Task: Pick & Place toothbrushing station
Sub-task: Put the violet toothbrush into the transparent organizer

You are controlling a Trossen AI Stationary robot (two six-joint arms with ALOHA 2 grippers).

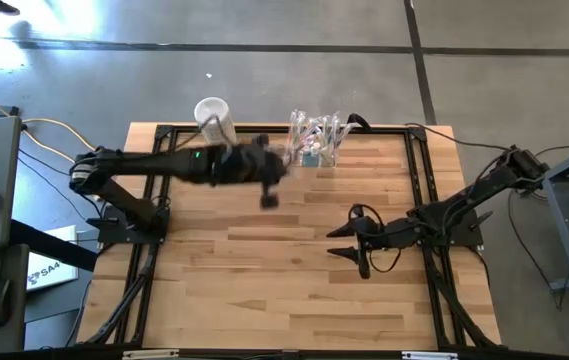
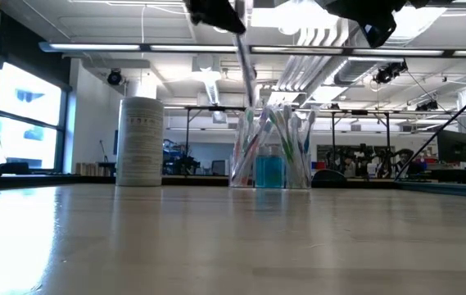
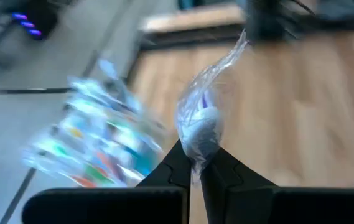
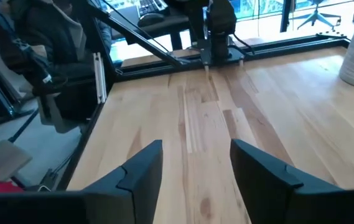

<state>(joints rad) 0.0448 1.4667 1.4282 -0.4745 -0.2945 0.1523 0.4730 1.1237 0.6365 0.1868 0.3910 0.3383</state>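
A: Where the high view looks down, where is the toothbrushing station [image 1: 315, 139]?
B: At the table's [image 1: 294, 270] far edge, right of the white cylinder [image 1: 213, 113]; the left gripper [image 1: 269, 190] hangs just beside it.
A: Left wrist view?
B: Fingers pinch a plastic-wrapped toothbrush [image 3: 201, 127].
A: Right wrist?
B: Right gripper [image 4: 195, 165] spread, holding nothing.

wooden table [image 1: 294, 270], pale planks, black frame rails along its edges. whitish translucent cylindrical container [image 1: 212, 113] upright at the far edge, left of centre. grey concrete floor [image 1: 264, 60] around. cables [image 1: 44, 135] trail off the left side. ceiling strip lights [image 2: 314, 37] in the room behind.
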